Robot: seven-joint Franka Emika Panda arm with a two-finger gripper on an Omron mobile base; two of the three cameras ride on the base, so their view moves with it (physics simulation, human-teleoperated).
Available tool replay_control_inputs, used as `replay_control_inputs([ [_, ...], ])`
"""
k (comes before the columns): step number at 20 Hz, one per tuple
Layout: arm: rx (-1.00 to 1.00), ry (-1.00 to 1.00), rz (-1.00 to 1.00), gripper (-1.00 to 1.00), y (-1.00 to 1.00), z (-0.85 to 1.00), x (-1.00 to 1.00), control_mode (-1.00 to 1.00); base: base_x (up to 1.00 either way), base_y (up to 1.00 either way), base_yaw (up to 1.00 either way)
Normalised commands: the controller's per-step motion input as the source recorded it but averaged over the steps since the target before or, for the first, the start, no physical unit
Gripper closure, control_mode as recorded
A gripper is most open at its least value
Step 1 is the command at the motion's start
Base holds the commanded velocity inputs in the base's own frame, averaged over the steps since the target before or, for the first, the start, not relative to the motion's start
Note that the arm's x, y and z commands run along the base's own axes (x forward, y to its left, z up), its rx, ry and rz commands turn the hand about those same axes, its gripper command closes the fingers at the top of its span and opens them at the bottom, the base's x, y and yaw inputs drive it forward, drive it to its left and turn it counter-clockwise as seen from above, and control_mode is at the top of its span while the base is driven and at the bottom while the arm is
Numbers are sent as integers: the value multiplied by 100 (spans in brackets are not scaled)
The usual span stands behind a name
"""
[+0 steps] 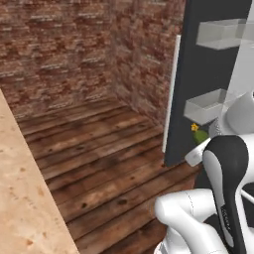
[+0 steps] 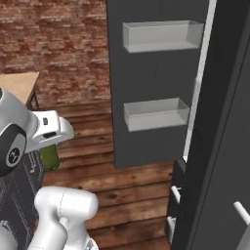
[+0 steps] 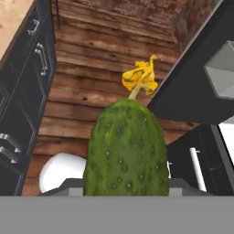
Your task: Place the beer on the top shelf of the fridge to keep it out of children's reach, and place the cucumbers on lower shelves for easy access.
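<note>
You have one cucumber (image 3: 125, 148) clamped in the jaws, its yellow flower (image 3: 140, 77) pointing away from the hand, carried above the wooden floor (image 1: 99, 154) beside the open fridge door (image 2: 156, 83) with its clear bins (image 2: 156, 114). By my read it is mid-transfer: no shelf reached yet, and the beer and other cucumber are yet to be accounted for

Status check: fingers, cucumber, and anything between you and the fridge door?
Gripper shut on cucumber, yellow flower at its far end. Fridge door swung open, two clear bins on it. Wooden floor below; nothing seen blocking.
</note>
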Motion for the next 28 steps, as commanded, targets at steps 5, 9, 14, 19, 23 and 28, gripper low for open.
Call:
replay_control_inputs([
  [5,0,0,0,100,0,0,0,100,56,-1,-56],
  [9,0,0,0,100,0,0,0,100,58,0,-65],
  [14,0,0,0,100,0,0,0,100,48,2,-73],
  [19,0,0,0,100,0,0,0,100,40,10,-76],
  [23,0,0,0,100,0,0,0,100,46,19,-74],
  [28,0,0,0,100,0,0,0,100,48,37,-65],
])
